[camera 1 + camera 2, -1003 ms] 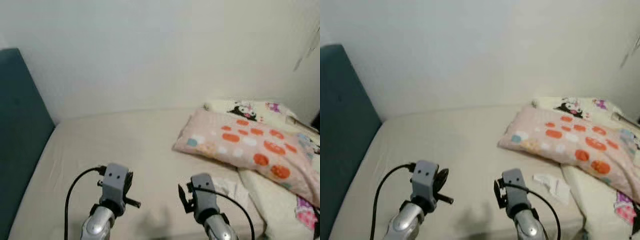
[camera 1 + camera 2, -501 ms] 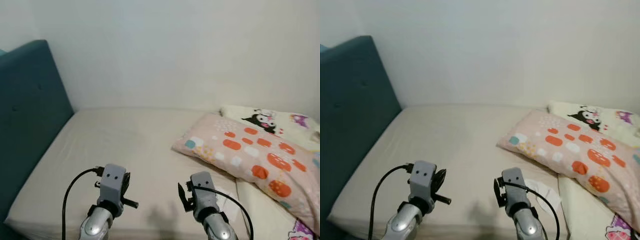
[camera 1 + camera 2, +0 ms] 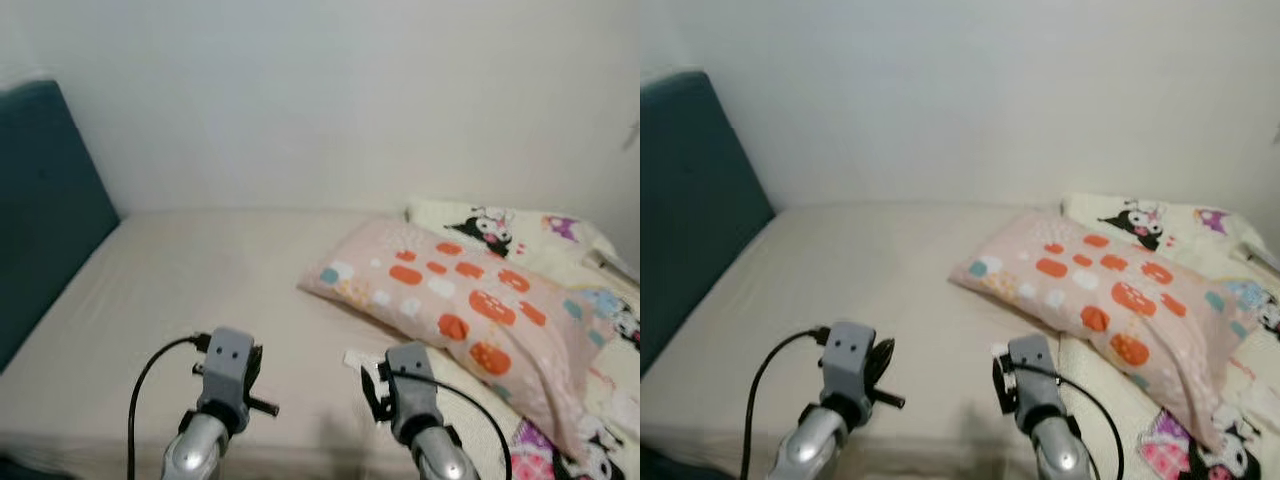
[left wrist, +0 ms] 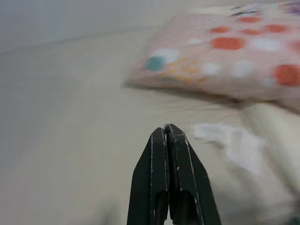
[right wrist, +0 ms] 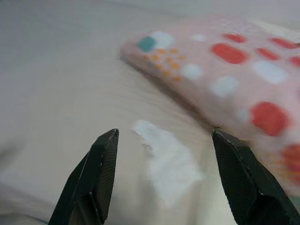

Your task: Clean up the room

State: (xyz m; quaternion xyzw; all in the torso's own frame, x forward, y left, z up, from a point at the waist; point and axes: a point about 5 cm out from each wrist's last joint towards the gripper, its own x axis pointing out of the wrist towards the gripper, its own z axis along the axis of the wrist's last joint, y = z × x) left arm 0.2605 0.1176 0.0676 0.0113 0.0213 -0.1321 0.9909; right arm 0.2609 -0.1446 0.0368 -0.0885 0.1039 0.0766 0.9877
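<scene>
I'm looking down at the bed (image 3: 190, 290), with open beige sheet running from the teal headboard (image 3: 45, 210) on my left to the wall behind. The pink spotted pillow (image 3: 450, 300) lies to the right, a cartoon-print blanket (image 3: 530, 230) beyond it. The whole view has swung since half a second ago, so the pillow sits nearer centre now. A white scrap of paper (image 5: 166, 161) lies on the sheet just beside the pillow's near edge. My left gripper (image 4: 168, 133) has its fingers pressed together; my right gripper (image 5: 164, 140) hangs with fingers wide apart over the scrap
</scene>
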